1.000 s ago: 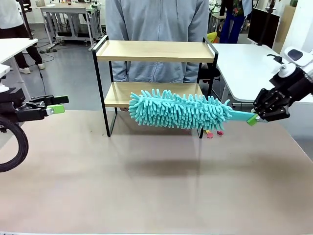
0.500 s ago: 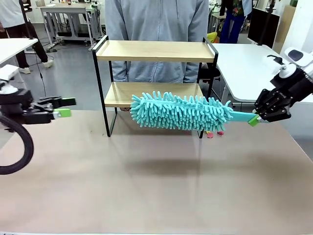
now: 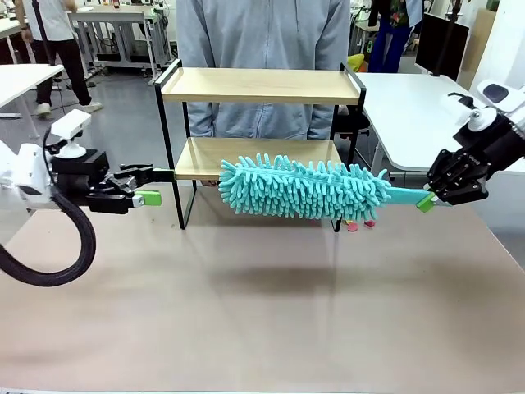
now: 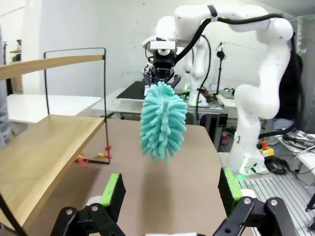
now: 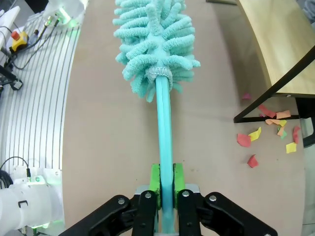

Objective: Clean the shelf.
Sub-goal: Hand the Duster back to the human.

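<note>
You find the shelf [image 3: 260, 123] at twelve o'clock on the table [image 3: 262, 304], at the far edge, with a person [image 3: 262, 37] standing directly behind it. Your right gripper [image 3: 426, 199] sits at three o'clock, its jaws clamped on the flat handle of a turquoise duster [image 3: 308, 187]; the right wrist view confirms the green pads [image 5: 155, 177] pressed against both sides of the handle [image 5: 164, 132]. The fluffy head runs from the gripper toward nine o'clock, held off the table in front of the shelf's lower board [image 3: 205, 156], covering much of that board's front edge; whether it touches the board cannot be told. Your left gripper [image 3: 148, 187] is at nine o'clock, just beside the shelf's left front leg, jaws spread wide with nothing between them; its wrist view shows both green pads [image 4: 112, 189] apart and the duster head [image 4: 163, 120] end-on beyond them. Small red, yellow and orange paper scraps [image 5: 275, 130] lie on the table by the shelf's right foot.
</note>
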### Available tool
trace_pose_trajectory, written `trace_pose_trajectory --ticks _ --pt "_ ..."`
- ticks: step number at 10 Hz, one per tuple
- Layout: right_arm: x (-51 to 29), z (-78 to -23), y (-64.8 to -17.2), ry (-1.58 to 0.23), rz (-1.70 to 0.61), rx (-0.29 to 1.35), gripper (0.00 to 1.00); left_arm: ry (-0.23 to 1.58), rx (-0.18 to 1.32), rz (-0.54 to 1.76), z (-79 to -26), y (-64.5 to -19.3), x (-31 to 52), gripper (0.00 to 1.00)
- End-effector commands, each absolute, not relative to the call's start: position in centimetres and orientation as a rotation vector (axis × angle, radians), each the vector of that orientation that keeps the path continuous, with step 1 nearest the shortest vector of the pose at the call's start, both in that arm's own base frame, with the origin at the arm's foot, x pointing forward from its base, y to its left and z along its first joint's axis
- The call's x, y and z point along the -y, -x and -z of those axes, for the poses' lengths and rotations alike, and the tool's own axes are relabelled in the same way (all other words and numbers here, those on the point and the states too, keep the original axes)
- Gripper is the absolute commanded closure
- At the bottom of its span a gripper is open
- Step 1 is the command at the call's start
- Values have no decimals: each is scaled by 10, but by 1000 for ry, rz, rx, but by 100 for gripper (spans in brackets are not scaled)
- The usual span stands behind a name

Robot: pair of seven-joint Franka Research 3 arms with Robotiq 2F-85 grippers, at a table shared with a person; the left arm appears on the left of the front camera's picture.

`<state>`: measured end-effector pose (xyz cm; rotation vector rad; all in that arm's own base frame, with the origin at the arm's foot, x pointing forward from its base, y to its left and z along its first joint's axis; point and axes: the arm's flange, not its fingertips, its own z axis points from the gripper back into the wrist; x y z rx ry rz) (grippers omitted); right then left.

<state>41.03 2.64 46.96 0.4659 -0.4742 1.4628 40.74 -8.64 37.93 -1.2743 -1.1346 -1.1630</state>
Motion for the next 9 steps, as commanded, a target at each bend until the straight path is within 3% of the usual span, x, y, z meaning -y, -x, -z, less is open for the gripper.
trace_pose_trajectory --ticks 1,9 --pt "-26 -469 -410 -483 -1465 497 87 1319 1136 1152 -383 -422 99 0" --pt "-26 -469 -410 -483 -1465 497 87 1265 1157 1144 -388 -429 184 0"
